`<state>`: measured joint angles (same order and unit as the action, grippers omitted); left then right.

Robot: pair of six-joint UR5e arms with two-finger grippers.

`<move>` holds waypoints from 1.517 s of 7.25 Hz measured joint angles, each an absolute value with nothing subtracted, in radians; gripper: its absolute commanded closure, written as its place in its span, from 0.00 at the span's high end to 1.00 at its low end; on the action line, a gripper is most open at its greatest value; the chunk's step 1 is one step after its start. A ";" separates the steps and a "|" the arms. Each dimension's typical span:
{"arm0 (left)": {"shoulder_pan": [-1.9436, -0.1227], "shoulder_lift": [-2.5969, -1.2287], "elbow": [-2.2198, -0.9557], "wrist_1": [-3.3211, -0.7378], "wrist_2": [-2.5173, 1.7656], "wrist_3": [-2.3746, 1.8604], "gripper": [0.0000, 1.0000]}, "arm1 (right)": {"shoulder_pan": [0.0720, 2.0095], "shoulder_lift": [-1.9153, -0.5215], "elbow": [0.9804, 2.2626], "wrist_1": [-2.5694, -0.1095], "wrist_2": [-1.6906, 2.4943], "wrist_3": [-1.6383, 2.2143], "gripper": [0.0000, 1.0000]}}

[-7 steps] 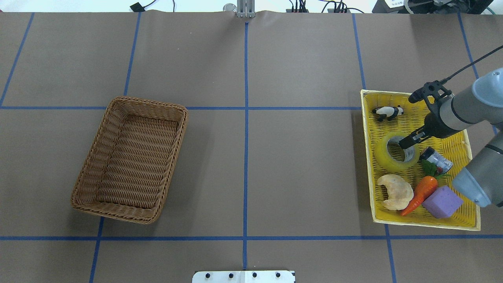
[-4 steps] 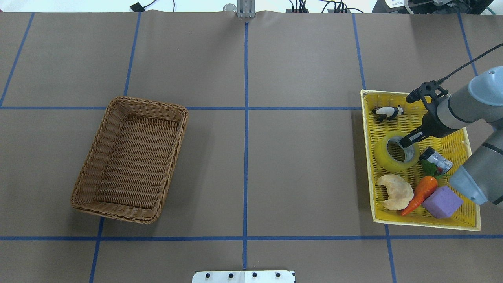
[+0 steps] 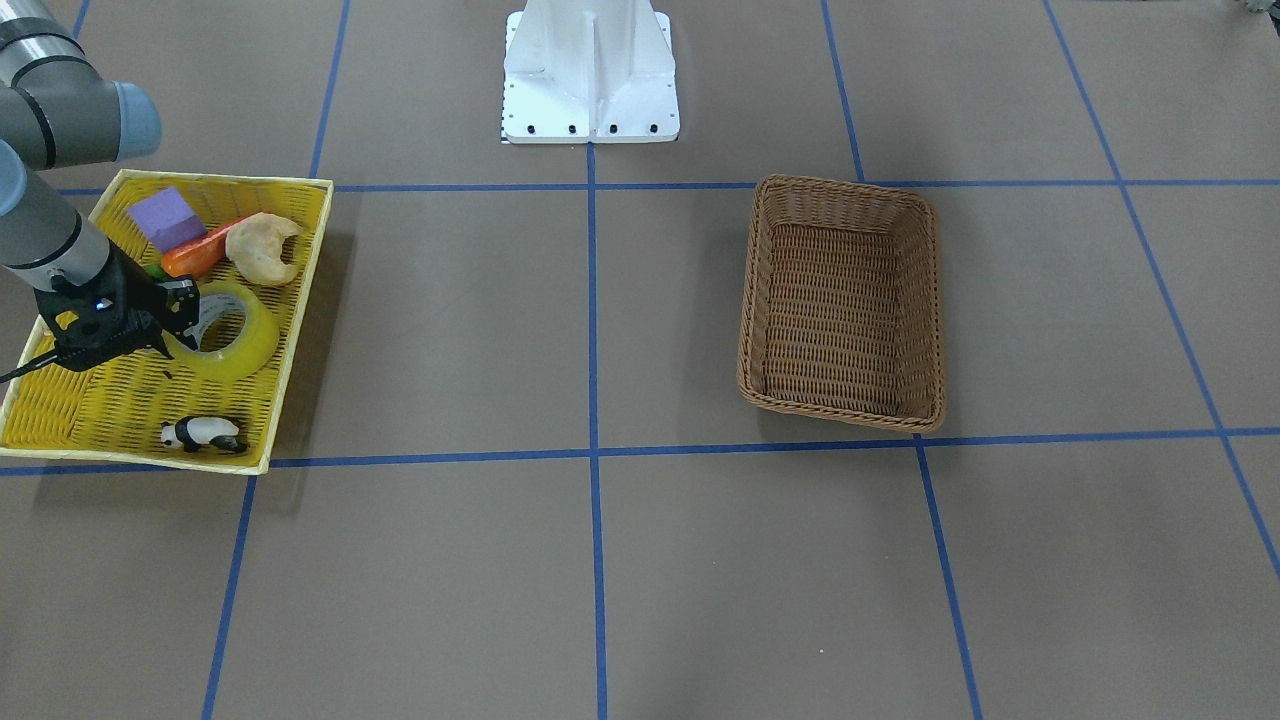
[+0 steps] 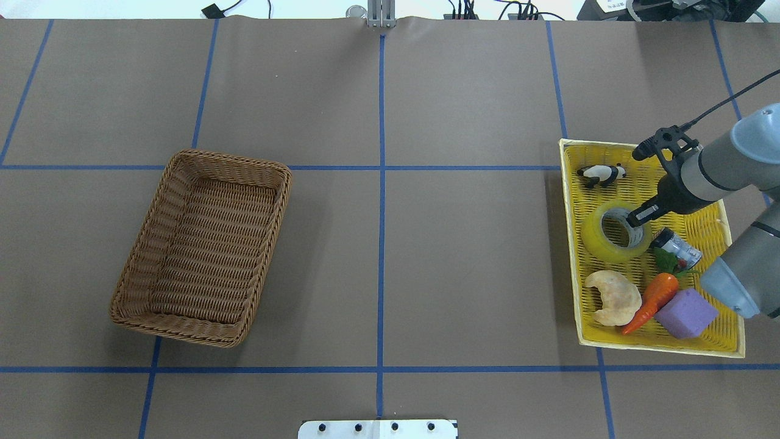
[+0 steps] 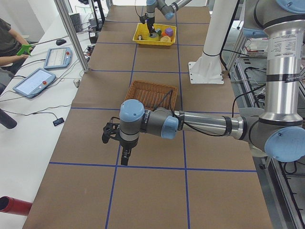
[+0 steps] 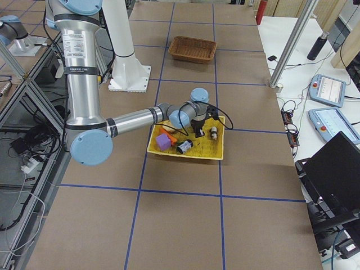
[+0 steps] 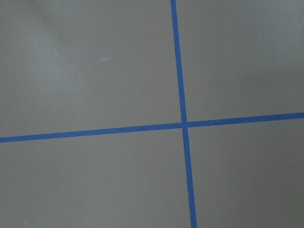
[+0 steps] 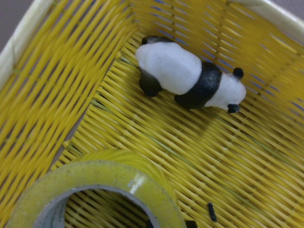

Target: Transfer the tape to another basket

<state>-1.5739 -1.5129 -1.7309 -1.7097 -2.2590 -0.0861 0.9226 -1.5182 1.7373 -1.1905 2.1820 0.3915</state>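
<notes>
Jaws of the right gripper point(image 4: 637, 217) look clamped across the wall of the tape point(image 4: 600, 241), with one finger down in the core. Since a second ago the roll has tipped up on the gripped side and edged toward the panda point(image 4: 600, 174) end of the yellow tray point(image 4: 571, 244). The grip seems to have taken but the lift has not begun. The tape is still inside the tray. The basket point(image 4: 226, 160) stands well apart from the tray. Whether the left gripper point(image 5: 125, 157), far from the tray, is open or closed I cannot tell.

Translucent yellow tape point(image 4: 592, 235) roll, hole upward, in yellow tray point(image 4: 710, 235); brown wicker basket point(image 4: 201, 244) well apart, upright.
</notes>
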 measured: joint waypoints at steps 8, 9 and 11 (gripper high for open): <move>-1.554 -1.606 -1.746 -1.793 -2.579 -0.391 0.98 | 1.047 -1.286 1.763 -1.186 2.512 0.721 0.00; -1.545 -1.633 -1.745 -1.793 -2.648 -0.429 0.98 | 1.038 -1.240 1.765 -1.183 2.567 0.781 0.00; -1.512 -1.717 -1.746 -1.796 -2.789 -0.567 0.98 | 1.028 -1.163 1.764 -1.182 2.676 0.847 0.00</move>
